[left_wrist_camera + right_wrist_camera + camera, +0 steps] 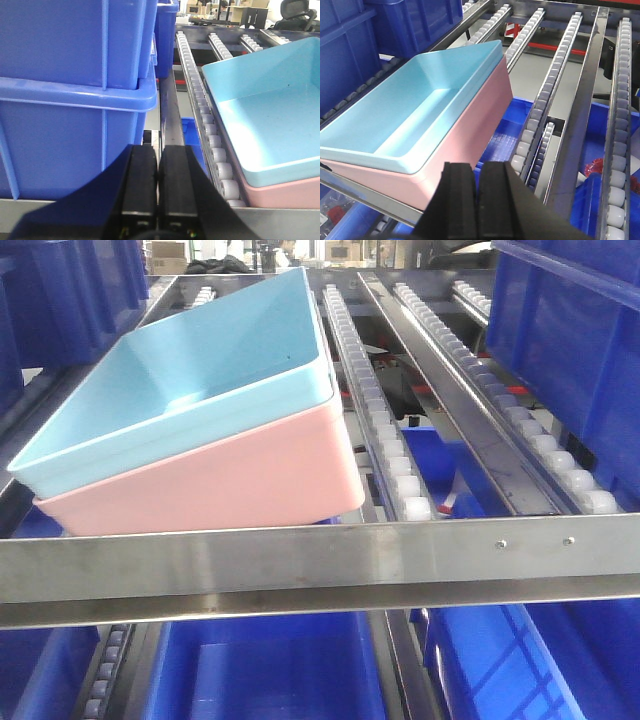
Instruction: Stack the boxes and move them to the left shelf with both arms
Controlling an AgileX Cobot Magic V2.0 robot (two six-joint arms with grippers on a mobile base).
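- We see the light blue box [190, 370] nested inside the salmon pink box [220, 485]; only the pink walls show below the blue rim.
- We note both boxes are empty, with the blue floor bare in the right wrist view.
- The stack rests on the sloped left shelf [300, 560], its low end against the steel front bar.
- A roller rail [375, 410] of small white rollers runs just beside the stack's right wall; another rail [205, 115] runs along its other side in the left wrist view.
- We find the left tool [158, 192] away from the stack, low in its own view, fingers pressed together with only a thin seam between them, holding nothing.
- The right tool [477, 207] is likewise closed and empty, near the pink box's front corner but apart from it.
- Large dark blue crates [70, 95] are stacked beside the left tool.
- More blue crates [270, 670] sit on the level below the rails.
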